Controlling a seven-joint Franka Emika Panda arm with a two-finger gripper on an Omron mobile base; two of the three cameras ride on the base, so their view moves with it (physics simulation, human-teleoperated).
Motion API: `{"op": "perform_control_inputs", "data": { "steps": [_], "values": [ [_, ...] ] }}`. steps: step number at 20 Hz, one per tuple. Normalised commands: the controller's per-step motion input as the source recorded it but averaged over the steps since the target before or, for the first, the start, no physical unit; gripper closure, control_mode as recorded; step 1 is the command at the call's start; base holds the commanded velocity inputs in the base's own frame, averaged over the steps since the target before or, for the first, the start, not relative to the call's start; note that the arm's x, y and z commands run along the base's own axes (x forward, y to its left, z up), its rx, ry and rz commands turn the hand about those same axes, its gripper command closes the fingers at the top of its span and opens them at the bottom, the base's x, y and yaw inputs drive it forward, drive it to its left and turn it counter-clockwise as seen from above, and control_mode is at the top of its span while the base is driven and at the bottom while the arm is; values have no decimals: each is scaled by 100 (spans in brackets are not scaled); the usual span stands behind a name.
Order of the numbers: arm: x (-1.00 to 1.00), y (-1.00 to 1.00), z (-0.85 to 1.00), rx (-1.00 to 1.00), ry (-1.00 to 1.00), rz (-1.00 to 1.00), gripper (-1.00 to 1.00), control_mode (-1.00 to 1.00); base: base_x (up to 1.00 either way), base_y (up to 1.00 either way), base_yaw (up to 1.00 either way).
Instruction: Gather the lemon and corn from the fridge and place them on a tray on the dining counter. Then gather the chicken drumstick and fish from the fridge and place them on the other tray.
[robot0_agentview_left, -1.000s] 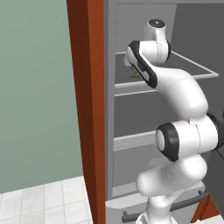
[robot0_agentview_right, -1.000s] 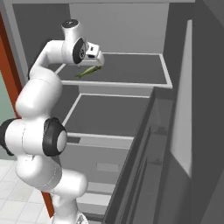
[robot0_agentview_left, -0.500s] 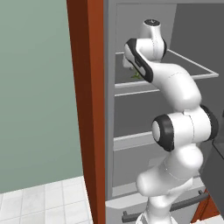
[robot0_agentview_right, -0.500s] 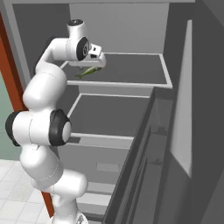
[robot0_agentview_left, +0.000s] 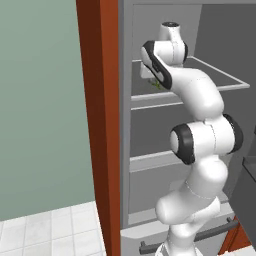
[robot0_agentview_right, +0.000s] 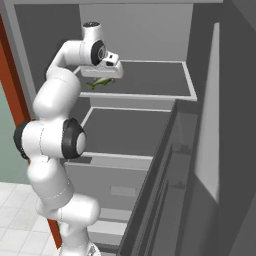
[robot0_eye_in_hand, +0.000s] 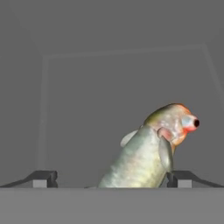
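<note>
hand view has my tool (robot0_eye_in_hand: 111, 178) spread wide over the fish (robot0_eye_in_hand: 151, 155), which lies on the upper fridge shelf (robot0_agentview_right: 150, 80) with its body between the two fingertips (robot0_eye_in_hand: 43, 178) and its head angled away to one side, so nothing is pinched yet. from the right base view i place the tool (robot0_agentview_right: 102, 76) just above the fish (robot0_agentview_right: 100, 83) at the shelf's front left. i judge this to be the fish pickup in the second half; the trays aren't visible, so i can't confirm the lemon, corn or drumstick.
</note>
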Motion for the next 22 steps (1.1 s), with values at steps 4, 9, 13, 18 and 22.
{"op": "perform_control_inputs", "data": {
  "steps": [4, 9, 13, 18, 22],
  "values": [
    [8, 0, -28, 0, 14, -2, 100, -100, 0, 0, 0],
    [3, 0, -20, 0, 7, -1, 100, -100, 0, 0, 0],
    [-23, -2, -10, 0, -2, 0, 100, -100, 0, 0, 0],
    [-86, -17, -2, 2, -13, -1, 100, -100, 0, 0, 0],
    [-97, -15, 0, 2, -13, -1, 100, -100, 0, 0, 0]
  ]
}}
